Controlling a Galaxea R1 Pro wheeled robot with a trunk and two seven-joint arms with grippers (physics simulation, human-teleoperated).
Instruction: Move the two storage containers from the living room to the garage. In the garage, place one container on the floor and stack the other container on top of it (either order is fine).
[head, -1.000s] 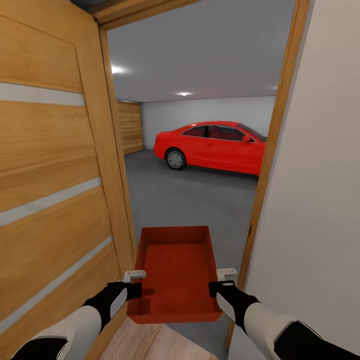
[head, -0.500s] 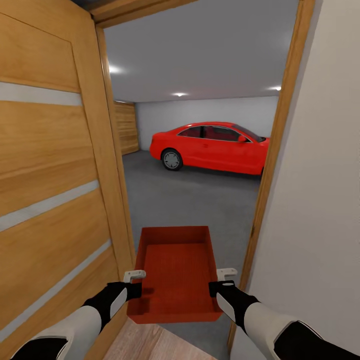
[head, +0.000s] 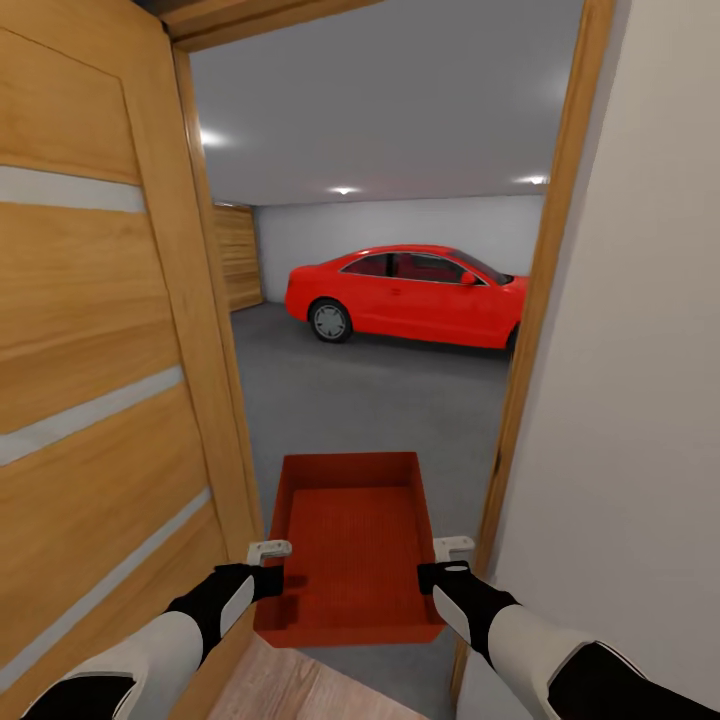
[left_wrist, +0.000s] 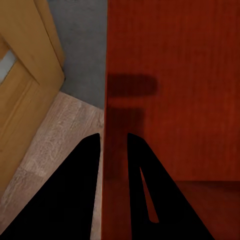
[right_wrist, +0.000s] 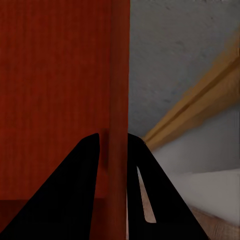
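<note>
A storage container (head: 349, 560) hangs level in the doorway between 2 grippers; the left gripper (left_wrist: 114, 142) pinches its left wall, the right gripper (right_wrist: 114, 142) its right wall. Beyond lie the garage's grey floor (head: 380, 400) and a red car (head: 405, 295); an open wooden door (head: 100, 350) stands at left.

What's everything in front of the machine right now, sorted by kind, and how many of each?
Orange-red bins: 1, the storage container, held by its side walls
Pincers: 2, the left pincer and the right pincer
Cars: 1, the red car
Wooden doors: 1, the open door
Total: 5
</note>
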